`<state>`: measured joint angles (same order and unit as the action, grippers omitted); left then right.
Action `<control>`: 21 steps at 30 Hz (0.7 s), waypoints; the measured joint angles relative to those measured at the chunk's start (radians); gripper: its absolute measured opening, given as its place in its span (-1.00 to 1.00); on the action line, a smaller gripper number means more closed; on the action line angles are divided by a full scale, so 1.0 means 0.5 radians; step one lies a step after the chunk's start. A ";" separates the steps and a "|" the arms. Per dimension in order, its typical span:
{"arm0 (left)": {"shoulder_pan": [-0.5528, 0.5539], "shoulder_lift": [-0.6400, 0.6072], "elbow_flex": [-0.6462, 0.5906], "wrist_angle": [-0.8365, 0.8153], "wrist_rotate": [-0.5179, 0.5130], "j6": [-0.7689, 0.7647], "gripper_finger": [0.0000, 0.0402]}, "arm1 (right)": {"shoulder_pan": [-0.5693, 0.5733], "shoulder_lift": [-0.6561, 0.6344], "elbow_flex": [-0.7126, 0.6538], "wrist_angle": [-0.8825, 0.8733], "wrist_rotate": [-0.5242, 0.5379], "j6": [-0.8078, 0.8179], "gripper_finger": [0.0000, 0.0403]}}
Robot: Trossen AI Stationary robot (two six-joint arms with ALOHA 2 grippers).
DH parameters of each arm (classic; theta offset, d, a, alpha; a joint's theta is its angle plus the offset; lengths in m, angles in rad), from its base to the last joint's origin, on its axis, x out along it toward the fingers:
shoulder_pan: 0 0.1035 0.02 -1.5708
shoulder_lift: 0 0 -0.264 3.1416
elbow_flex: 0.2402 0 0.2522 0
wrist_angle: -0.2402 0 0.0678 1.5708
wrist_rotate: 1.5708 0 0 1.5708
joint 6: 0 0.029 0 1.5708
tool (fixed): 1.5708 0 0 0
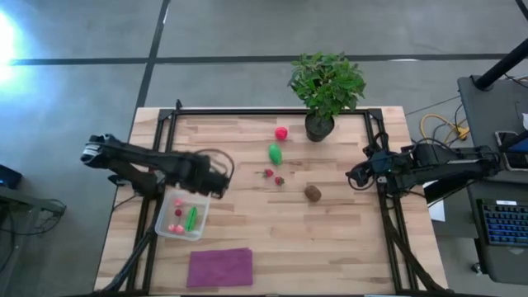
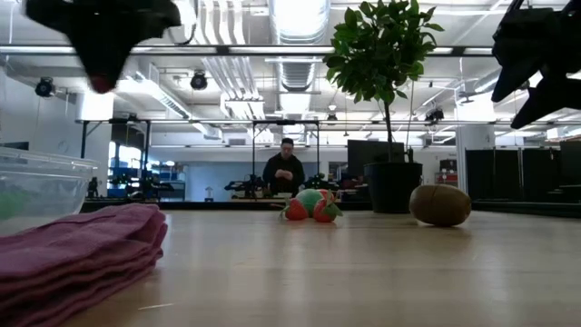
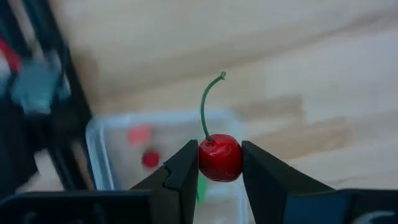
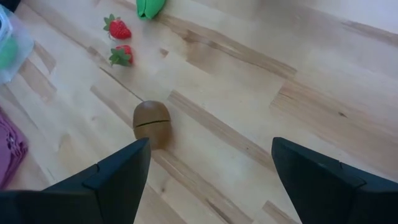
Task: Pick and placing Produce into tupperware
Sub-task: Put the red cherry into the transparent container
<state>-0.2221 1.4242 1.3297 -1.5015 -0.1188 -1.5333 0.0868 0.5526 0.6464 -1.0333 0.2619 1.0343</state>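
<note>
Above the tub (image 1: 169, 228), at the table's (image 1: 346, 247) left edge, we see the left gripper (image 3: 219, 163) clamped on a red cherry (image 3: 219, 158), its green stem pointing away from the fingers (image 3: 183, 171). In the left wrist view the tub lies directly beneath the cherry and already holds red pieces (image 3: 150, 159) and a green one; from above we count a long green piece (image 1: 191, 218) and several red ones (image 1: 176, 228) inside. The right gripper (image 4: 208, 163) waits at the table's right edge with its fingers (image 4: 121, 168) spread wide and holding nothing. On the open wood between the arms we find a kiwi (image 1: 313, 193), two strawberries (image 1: 273, 176) just beside each other, a green oval piece (image 1: 275, 153) and a red ball (image 1: 282, 132). A potted plant (image 1: 324, 87) stands at the far edge, near the red ball. A folded purple cloth (image 1: 219, 267) lies at the near edge, close to the tub. In the low view a person (image 2: 284, 171) stands in the room beyond the table.
</note>
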 joint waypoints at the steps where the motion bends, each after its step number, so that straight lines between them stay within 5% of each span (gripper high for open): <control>1: -0.048 -0.004 -0.051 0.006 0.051 -0.077 -0.54 | -0.001 0.000 0.000 0.001 0.001 -0.011 0.62; 8: -0.379 -0.001 -0.381 0.186 0.251 -0.587 -0.54 | 0.000 0.000 0.000 0.027 -0.072 -0.032 0.62; 21: -0.709 -0.008 -0.767 0.556 0.229 -1.191 -0.54 | 0.001 0.013 -0.006 0.235 -0.256 -0.133 0.62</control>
<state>-0.5765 1.4204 0.9460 -1.2233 -0.0042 -2.1286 0.0872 0.5591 0.6434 -0.9158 0.1339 0.9676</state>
